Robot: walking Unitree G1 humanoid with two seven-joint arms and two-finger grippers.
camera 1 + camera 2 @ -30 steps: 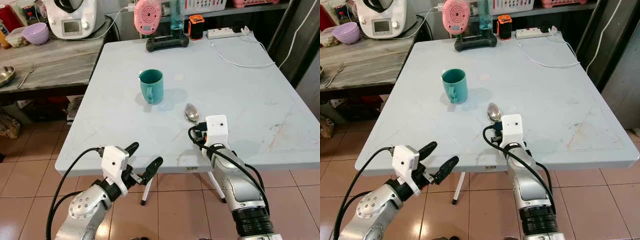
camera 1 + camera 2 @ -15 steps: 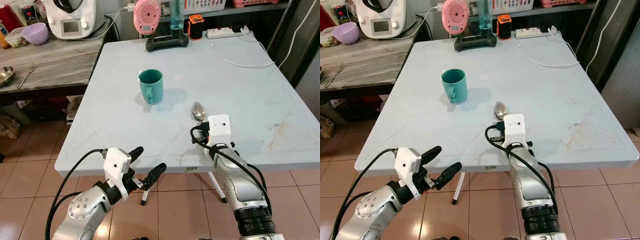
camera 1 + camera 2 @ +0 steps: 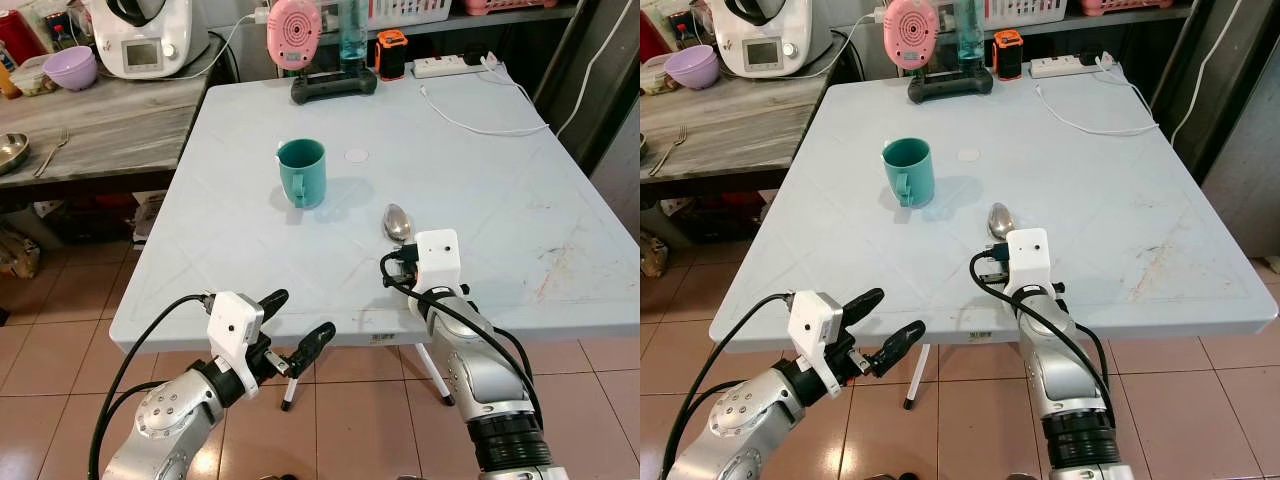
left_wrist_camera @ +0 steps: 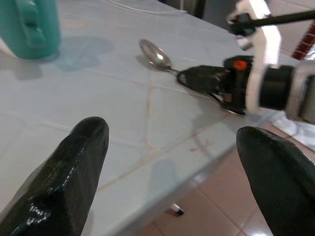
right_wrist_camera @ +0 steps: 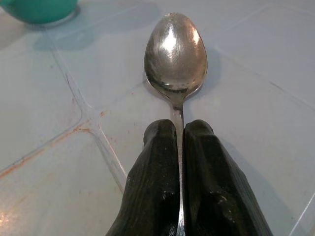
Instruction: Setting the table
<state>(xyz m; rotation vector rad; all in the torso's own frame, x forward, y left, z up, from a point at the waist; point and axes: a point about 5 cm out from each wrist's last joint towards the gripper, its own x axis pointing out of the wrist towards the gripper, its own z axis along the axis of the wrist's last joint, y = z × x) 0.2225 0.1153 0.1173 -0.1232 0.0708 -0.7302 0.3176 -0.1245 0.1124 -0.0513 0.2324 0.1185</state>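
A metal spoon (image 3: 397,221) lies low over the pale blue table (image 3: 480,190), its bowl pointing away from me. My right gripper (image 5: 179,135) is shut on the spoon's handle near the table's front edge. A teal mug (image 3: 303,172) stands upright to the spoon's left and farther back, handle toward me. My left gripper (image 3: 297,322) is open and empty, held just above and in front of the table's front edge.
At the table's far edge sit a pink device (image 3: 294,30) on a black stand, a bottle (image 3: 351,40), an orange-black object (image 3: 392,53), a power strip (image 3: 450,66) and a white cable (image 3: 480,125). A wooden side counter (image 3: 100,120) to the left holds an appliance, a purple bowl and a fork.
My right gripper has carried the spoon slightly right across the table over the last second. The left gripper has moved slightly right, still open.
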